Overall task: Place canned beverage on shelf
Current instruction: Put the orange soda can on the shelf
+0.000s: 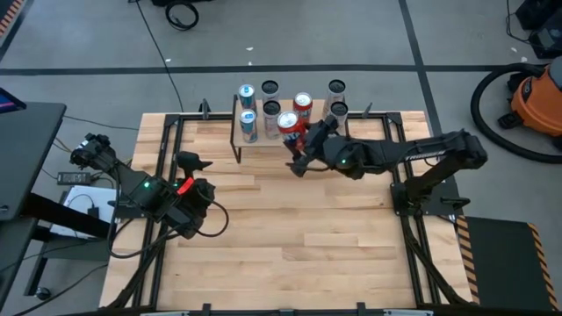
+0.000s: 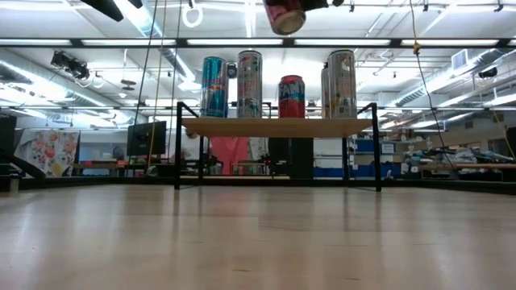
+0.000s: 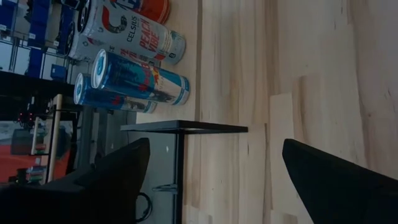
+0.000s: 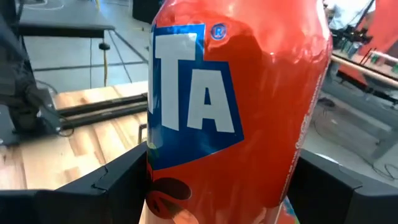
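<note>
The shelf (image 2: 274,127), a light-wood board on black legs, stands at the table's far side (image 1: 262,138). Several cans stand upright on it, among them a blue one (image 2: 214,87), a white one (image 2: 249,84) and a red one (image 2: 291,97). My right gripper (image 4: 224,186) reaches in from the table's right and is shut on a red canned beverage (image 1: 288,125), which shows tilted, high above the shelf's board (image 2: 284,14). My left gripper (image 3: 214,180) waits open over the table's left part (image 1: 193,167), facing the shelf with nothing between its fingers. My right gripper pinches the red can's round wall (image 4: 155,155) between its two fingers (image 4: 112,183), one on each side. The fingers come nearly level from the table's right side. The can is lifted clear, tilted, above the level of the cans standing on the shelf.
A black frame (image 1: 167,149) runs along the table's edges. The wide near part of the wooden tabletop (image 1: 307,237) holds no objects. Beyond the table lie cables and an orange vacuum (image 1: 536,96) on the floor.
</note>
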You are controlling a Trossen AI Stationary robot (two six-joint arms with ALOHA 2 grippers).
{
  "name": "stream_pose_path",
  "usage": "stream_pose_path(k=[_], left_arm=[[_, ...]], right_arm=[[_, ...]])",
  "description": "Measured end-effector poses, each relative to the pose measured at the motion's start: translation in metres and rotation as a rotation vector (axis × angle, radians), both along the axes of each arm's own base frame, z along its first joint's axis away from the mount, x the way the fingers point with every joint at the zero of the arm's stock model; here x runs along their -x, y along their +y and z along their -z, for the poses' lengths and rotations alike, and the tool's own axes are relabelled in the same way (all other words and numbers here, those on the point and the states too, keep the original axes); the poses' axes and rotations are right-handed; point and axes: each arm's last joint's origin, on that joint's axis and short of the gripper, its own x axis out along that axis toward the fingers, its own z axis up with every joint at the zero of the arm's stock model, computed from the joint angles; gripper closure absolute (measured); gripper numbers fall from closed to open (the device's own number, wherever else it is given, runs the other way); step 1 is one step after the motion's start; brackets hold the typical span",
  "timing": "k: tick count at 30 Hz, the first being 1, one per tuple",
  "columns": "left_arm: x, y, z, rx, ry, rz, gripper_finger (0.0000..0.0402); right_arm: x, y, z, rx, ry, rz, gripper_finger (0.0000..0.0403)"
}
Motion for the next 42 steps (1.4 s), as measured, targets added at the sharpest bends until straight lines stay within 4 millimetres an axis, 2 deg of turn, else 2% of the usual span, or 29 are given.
stream_pose_path(k=[5, 11, 15, 25, 28, 32, 42], left_arm=[[0.000, 0.000, 0.000, 0.000, 0.000, 0.000, 0.0024], [0.000, 0.000, 0.000, 0.001, -0.001, -0.001, 0.0024], [0.000, 0.000, 0.000, 0.000, -0.001, -0.001, 0.0024], [-0.001, 0.001, 0.000, 0.002, -0.004, -0.009, 0.0024], [-0.002, 0.003, 0.000, 0.005, -0.010, -0.021, 0.0024], [-0.003, 0.005, 0.000, 0.009, -0.015, -0.036, 0.0024], [-0.005, 0.009, 0.000, 0.008, -0.015, -0.059, 0.0024]], right_arm=[[0.008, 0.002, -0.024, 0.020, -0.135, -0.086, 0.0082], [0.023, 0.002, -0.039, 0.064, -0.155, -0.108, 0.0073], [0.034, 0.003, -0.046, 0.082, -0.158, -0.061, 0.0086], [0.079, 0.013, -0.059, 0.058, -0.120, 0.008, 0.0088], [0.086, 0.012, -0.054, 0.025, -0.084, 0.032, 0.0089], [0.091, 0.010, -0.033, 0.022, -0.056, 0.083, 0.0089], [0.119, -0.001, 0.013, -0.045, -0.253, -0.069, 0.0088]])
